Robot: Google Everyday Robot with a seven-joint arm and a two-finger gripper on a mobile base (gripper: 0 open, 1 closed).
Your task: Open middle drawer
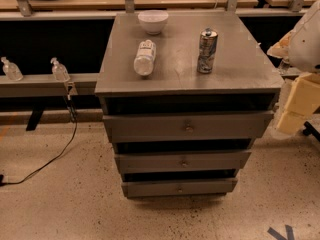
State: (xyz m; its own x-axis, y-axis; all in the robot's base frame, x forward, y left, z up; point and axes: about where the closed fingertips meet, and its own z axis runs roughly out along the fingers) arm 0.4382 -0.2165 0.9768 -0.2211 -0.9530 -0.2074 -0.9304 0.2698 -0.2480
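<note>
Your gripper hangs at the frame's right edge, beside the cabinet and well apart from the middle drawer; its jaws are apart. The drawer sits between its two neighbours, seemingly closed, its knob untouched; reach, grip and pull all remain.

The grey cabinet top carries three things. A white bowl sits near its back edge. A clear plastic bottle lies on its side left of centre, and an upright printed can stands to the bottle's right, apart from it. The gripper is off the top, beside the cabinet's front right corner.
</note>
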